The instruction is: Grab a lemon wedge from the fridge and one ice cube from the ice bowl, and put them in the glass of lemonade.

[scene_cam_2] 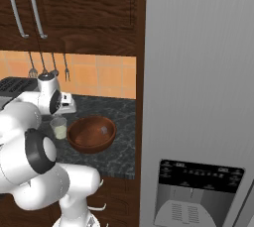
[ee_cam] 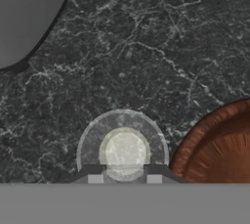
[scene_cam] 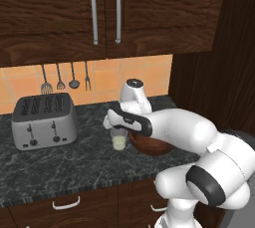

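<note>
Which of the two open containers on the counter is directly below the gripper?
The glass of lemonade, small and clear, sits below the gripper. The ice bowl, wide and brown, lies beside it.

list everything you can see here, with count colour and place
glass: 1, clear with pale liquid, on counter left of bowl
bowl: 1, reddish-brown, on counter by fridge
toaster: 1, silver, left on counter
utensils: 4, grey, hanging on orange tiles
counter: 1, dark marble
cabinets: dark wood, above counter, two grey handles
drawers: dark wood, below counter
fridge: 1, light grey, right, black dispenser panel
arm: 1, white
gripper: 1, over glass, fingers apart, clear ice cube held between them
</note>
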